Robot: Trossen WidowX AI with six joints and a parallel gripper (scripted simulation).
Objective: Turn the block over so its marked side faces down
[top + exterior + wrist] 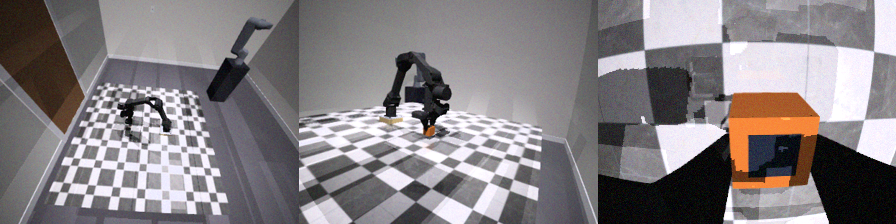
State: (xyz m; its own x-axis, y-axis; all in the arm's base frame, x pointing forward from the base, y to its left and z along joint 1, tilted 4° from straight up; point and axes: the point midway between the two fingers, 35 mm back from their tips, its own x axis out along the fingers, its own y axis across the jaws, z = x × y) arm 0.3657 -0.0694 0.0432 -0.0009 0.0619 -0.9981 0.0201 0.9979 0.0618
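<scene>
The small orange block (429, 132) (765, 106) is held between the two fingers of my gripper (429, 127) (769, 141). The gripper points down and is shut on the block's sides. The marked side, a dark navy square (768, 152) in an orange border, faces up toward the wrist camera. The block's underside is at or just above the checkered table (439, 206) (94, 178); I cannot tell if it touches. In the top view the arm hides the block.
The arm's base stands on a yellow-edged plate (391, 121), to the left of the block in the exterior view. A grey arm (244, 36) on a dark pedestal (226, 79) stands beyond the table. The table's right edge shows in the exterior view.
</scene>
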